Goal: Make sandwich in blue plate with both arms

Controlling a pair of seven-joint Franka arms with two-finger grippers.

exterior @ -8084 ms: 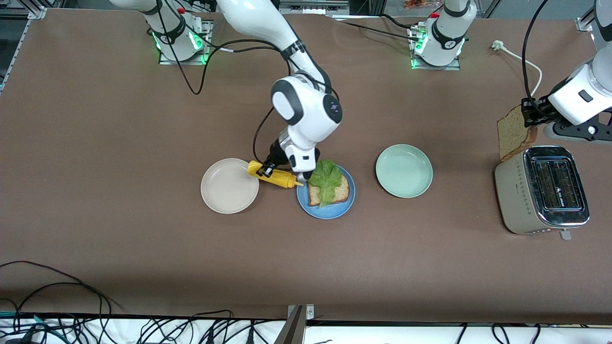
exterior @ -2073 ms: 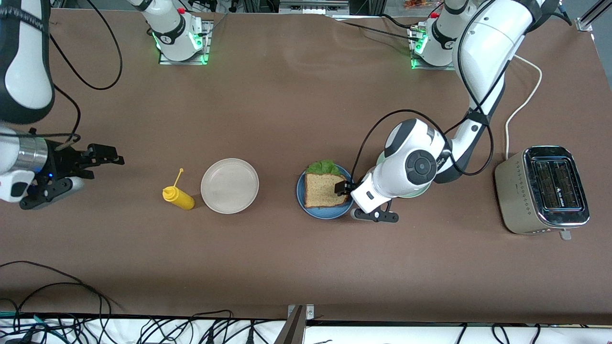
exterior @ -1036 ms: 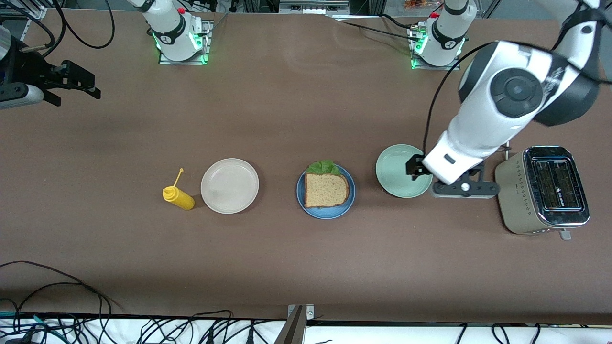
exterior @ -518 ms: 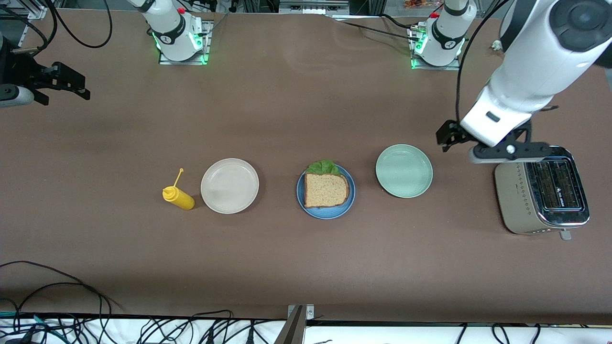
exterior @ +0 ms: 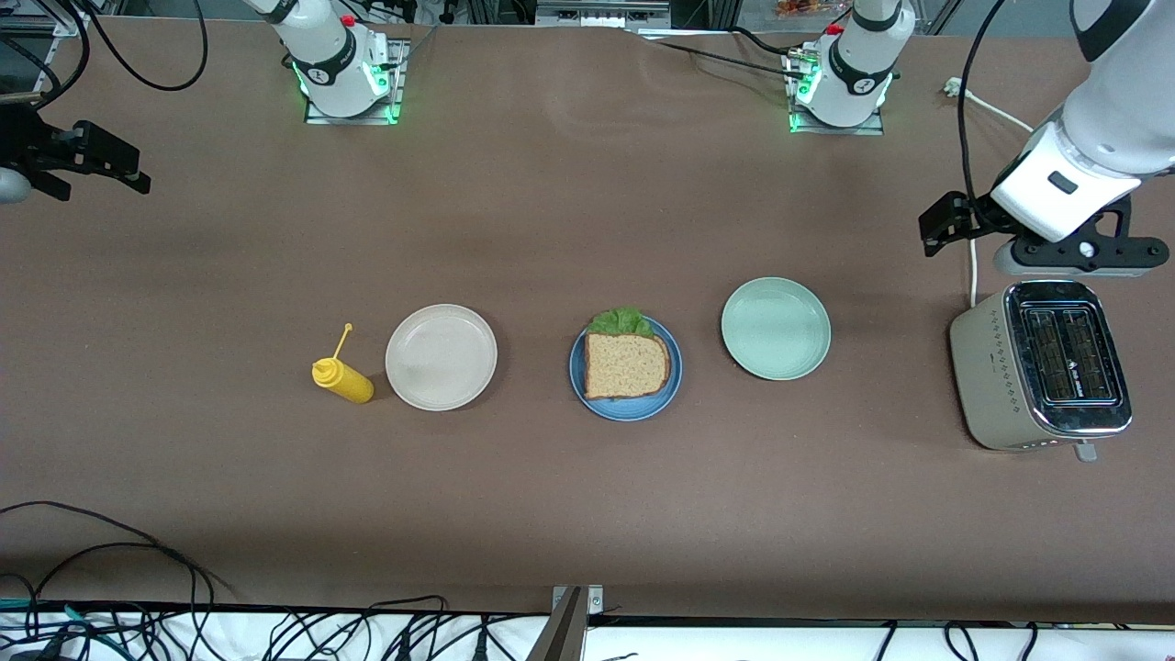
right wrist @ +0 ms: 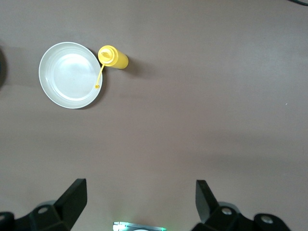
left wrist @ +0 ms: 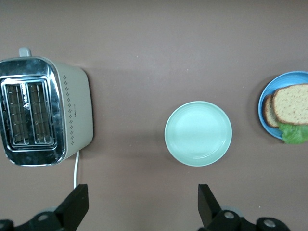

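Note:
The sandwich lies on the blue plate in the middle of the table: a brown bread slice on top, with green lettuce sticking out from under it. The left wrist view shows the blue plate, two stacked bread slices and lettuce. My left gripper hangs open and empty over the table beside the toaster. My right gripper hangs open and empty over the right arm's end of the table.
A pale green plate sits between the blue plate and the toaster. A beige plate and a yellow mustard bottle stand toward the right arm's end. A white cord runs from the toaster.
My left arm has risen from over the green plate and swung toward the toaster's end of the table. My right gripper has drifted slightly toward its table end. Both stayed open.

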